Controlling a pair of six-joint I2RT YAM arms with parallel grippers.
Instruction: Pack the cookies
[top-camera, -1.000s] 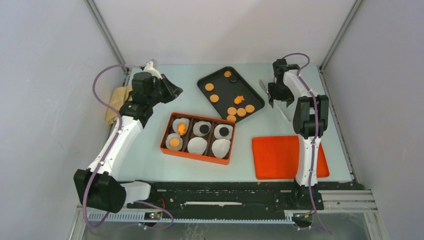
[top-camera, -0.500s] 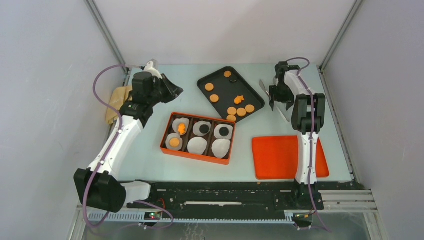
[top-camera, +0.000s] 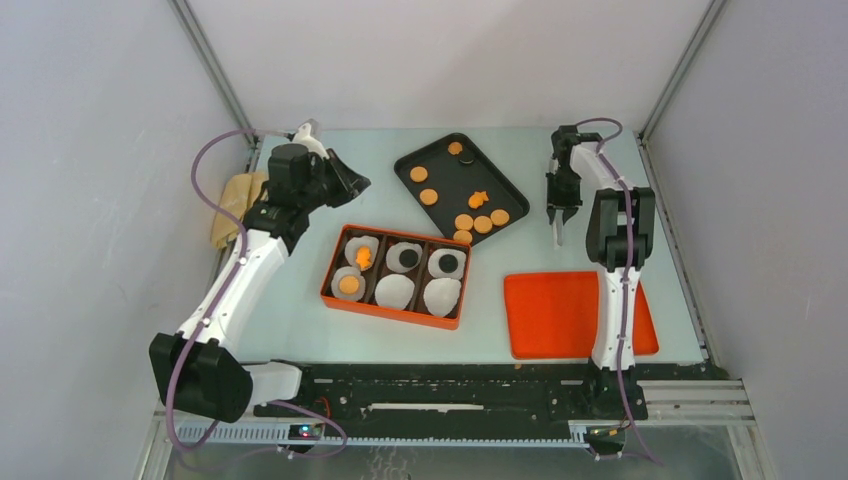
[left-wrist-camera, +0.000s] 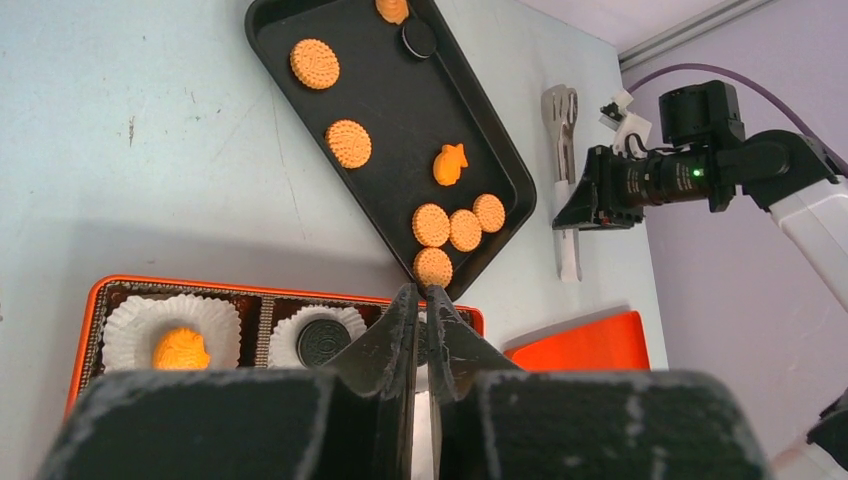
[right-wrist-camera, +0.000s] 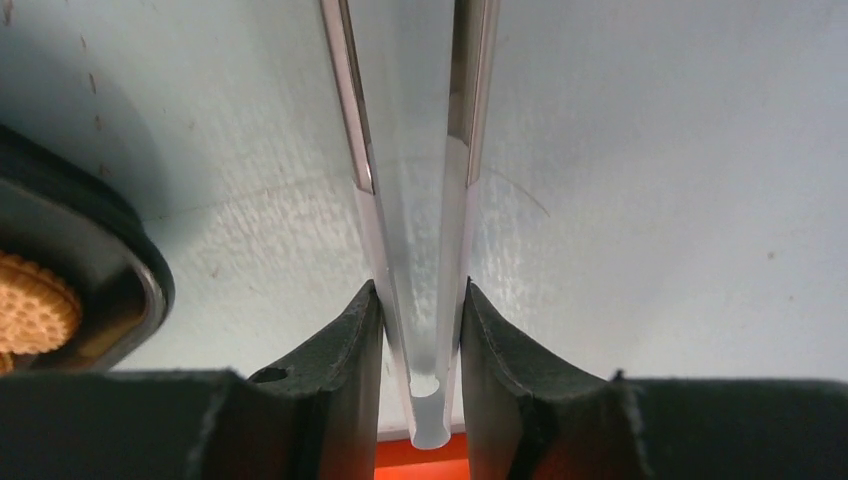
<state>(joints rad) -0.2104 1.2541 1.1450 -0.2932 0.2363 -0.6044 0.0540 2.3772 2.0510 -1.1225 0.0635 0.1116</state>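
Bench (top-camera: 480, 340): pale surface carrying all items.

Orange lid (top-camera: 555, 315): flat on the near-R area, next to the R arm base.

Orange box (top-camera: 392, 311): ctr of the bench, six compartments, each w/ a white paper liner (top-camera: 442, 296).

Black tray (top-camera: 450, 180): beyond the box, set at an angle; near corner just beside the box's far rim.

Cloth (top-camera: 232, 205): tan, at the L edge.

Tongs (right-wrist-camera: 465, 100): metal, lying on the bench R of the tray.

R hand (right-wrist-camera: 418, 340): pinched the tongs near the hinge end, one finger on each outer blade.

L hand (left-wrist-camera: 420, 310): fingers pressed together, holding nothing, L of the tray and beyond the box.

Cookies (left-wrist-camera: 450, 225): nine on the tray (seven round orange, one fish, one dark), between the two hands, apart from both.
Four in the box: fish far-L, round orange near-L, dark in far-mid and far-R.
Embossing on the dark ones was too small to read.
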